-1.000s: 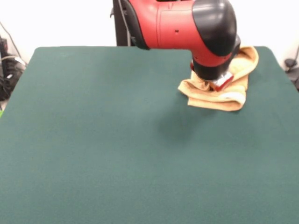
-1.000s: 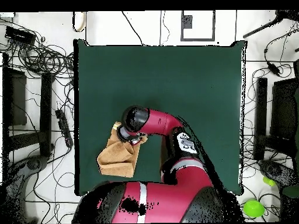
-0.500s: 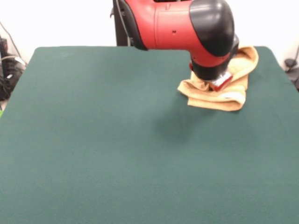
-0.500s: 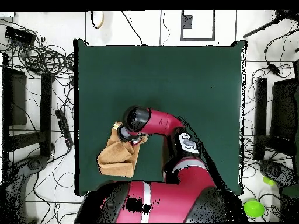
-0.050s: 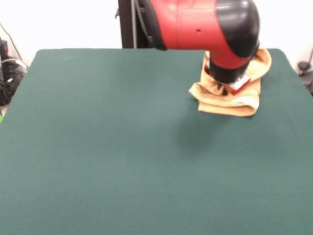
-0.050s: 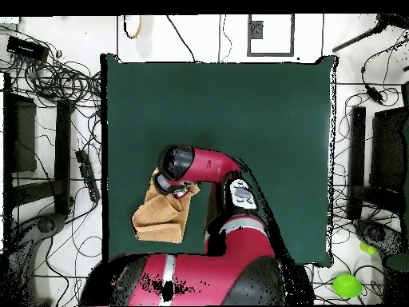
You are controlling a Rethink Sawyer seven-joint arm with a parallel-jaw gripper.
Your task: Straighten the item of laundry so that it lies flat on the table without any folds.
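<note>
The orange-tan towel [image 5: 230, 95] lies folded and bunched near one corner of the green tabletop [image 5: 122, 147], with the red and black arm's tool [image 5: 234, 86] pressed down onto it, its grip hidden, so I cannot tell.

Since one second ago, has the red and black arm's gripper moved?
Yes. The gripper has shifted very slightly rightward near the dark green table's far edge, staying low over the orange-tan terry towel.
</note>
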